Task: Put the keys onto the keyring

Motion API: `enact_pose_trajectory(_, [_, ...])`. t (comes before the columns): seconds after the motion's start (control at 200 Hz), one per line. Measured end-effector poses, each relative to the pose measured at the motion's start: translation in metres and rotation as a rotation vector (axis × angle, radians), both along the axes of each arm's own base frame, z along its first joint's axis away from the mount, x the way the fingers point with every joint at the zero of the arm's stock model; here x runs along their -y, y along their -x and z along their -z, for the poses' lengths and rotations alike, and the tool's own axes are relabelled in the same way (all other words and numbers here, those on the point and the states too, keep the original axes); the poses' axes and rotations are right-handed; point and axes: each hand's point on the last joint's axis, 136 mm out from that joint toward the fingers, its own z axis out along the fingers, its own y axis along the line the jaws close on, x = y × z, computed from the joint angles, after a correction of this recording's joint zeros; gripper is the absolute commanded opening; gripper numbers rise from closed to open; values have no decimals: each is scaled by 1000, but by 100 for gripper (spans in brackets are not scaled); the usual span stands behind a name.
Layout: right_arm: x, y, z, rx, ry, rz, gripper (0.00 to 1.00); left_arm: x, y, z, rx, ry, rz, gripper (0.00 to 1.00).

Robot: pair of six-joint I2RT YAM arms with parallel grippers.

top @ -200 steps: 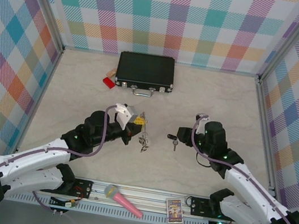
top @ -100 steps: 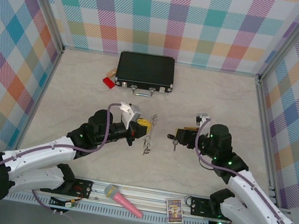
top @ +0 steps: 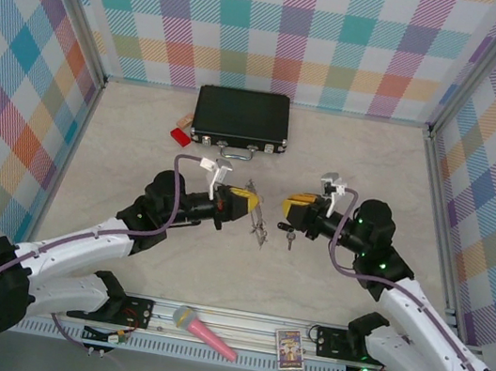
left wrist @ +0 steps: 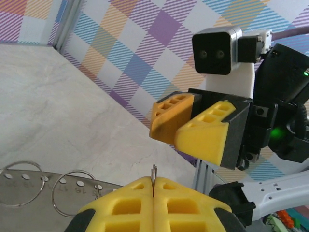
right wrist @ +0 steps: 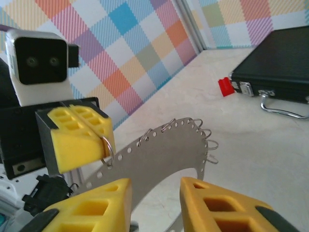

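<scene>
Partly cropped keyring [right wrist: 164, 145] clamped by left gripper [left wrist: 153, 194]

The walls [top: 274, 28] have checks of pink, blue, green, orange and purple on white. The bench [top: 365, 167] is pale cream with faint swirls. The case [top: 241, 116] is black with a silver handle. The little block [top: 180, 136] is red. The keyring [right wrist: 159, 150] is grey. The left tool [left wrist: 153, 183] and the right tool [right wrist: 153, 182] have yellow fingers. The microphone [top: 204, 332] is pink.
</scene>
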Motion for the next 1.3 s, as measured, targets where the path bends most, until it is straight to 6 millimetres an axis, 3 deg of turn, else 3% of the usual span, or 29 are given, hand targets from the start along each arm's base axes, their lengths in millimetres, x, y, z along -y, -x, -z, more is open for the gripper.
enact_pose_trajectory(0.425, [-25,3,-16,7,-43,-126,28,4,2,-14,-24,40,26,0])
enact_pose_trajectory(0.885, [-38,13,-15,4,-34,-190,26,7,3,-18,-34,47,44,0])
enact_pose_trajectory(1.3, [-44,16,-20,43,-22,-208,11,8,5,-17,-36,45,61,0])
